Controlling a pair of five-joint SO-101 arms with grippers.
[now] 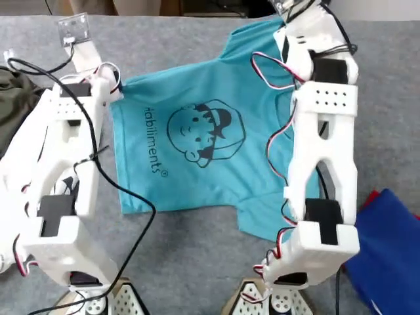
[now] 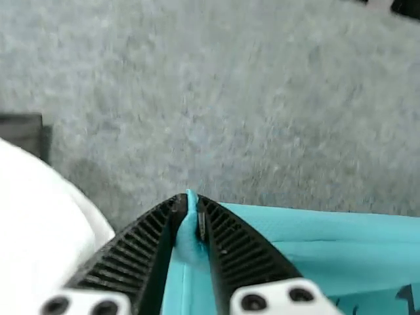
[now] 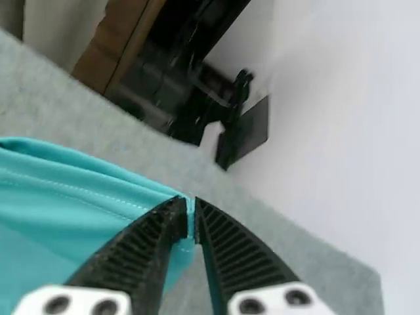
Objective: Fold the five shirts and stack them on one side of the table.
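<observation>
A teal shirt (image 1: 197,151) with a dark cartoon print lies spread on the grey table between the two arms. At the shirt's far left corner my left gripper (image 2: 190,210) is shut on a pinch of the teal shirt (image 2: 315,243); in the high view this gripper (image 1: 111,88) sits at that corner. My right gripper (image 3: 190,220) is shut on the edge of the teal shirt (image 3: 72,210) near the far right shoulder, under the right arm (image 1: 325,131) in the high view.
A dark olive garment (image 1: 16,98) lies at the left edge. A blue cloth (image 1: 387,256) with a strip of red beside it lies at the near right. Grey table (image 1: 197,262) shows in front of the shirt. Dark furniture (image 3: 190,72) stands beyond the table.
</observation>
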